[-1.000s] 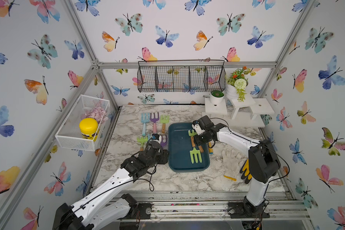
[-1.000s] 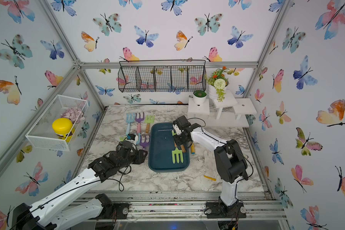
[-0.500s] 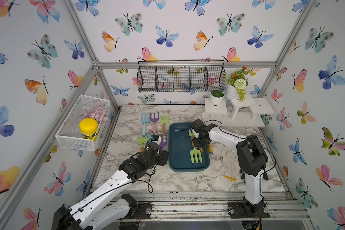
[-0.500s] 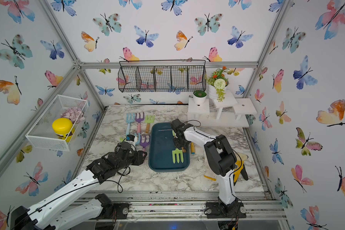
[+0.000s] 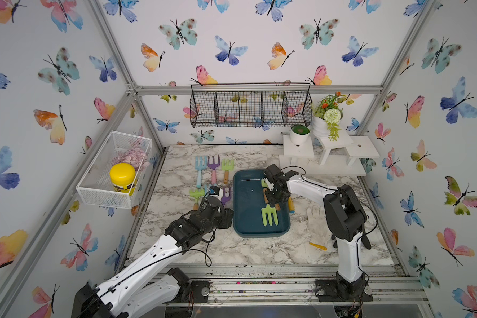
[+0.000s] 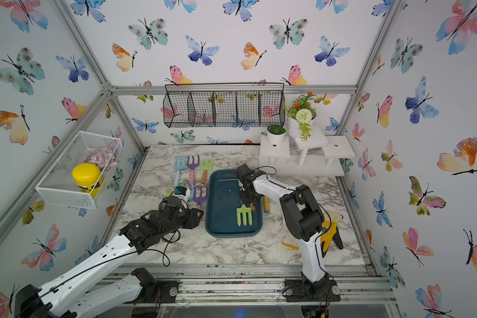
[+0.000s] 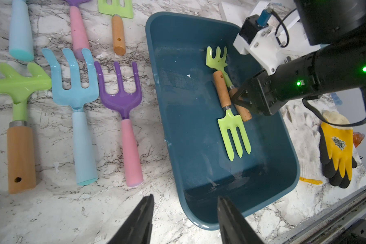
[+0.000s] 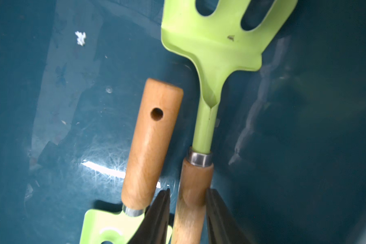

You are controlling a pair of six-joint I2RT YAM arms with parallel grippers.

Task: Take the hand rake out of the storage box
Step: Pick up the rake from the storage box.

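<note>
End effectors, two. Right end effector: down inside the storage box, its two dark fingers set either side of the wooden handle of the hand rake, one against the wood, the other a sliver off it; whether the pinch is firm cannot be told. Left end effector: fingers spread, nothing between them, hovering at the box's near corner on the left arm's side. Storage box, one: dark teal, shallow, on the marble-patterned bench between the arms. Contents, two tools: the hand rake, green head with bent tines toward the back wall, lying in the box near its right wall; one green three-pronged fork, prongs toward the front, its wooden handle just beside the rake's. Loose hand tools on the bench left of the box, six, in two rows of three: far row blue, purple, green; near row green, blue, purple. Orange handle, one, just outside the box's right wall, partly hidden by the arm. Gloves, two, on the bench right of the box: one white glove, one yellow-and-black glove. White wire basket, one, on the left wall, holding one yellow-lidded jar and a heap of pink pieces. Black wire rack, one, on the back wall. White stepped stand, one, at the back right, carrying two white pots: small pot, flower pot.
</note>
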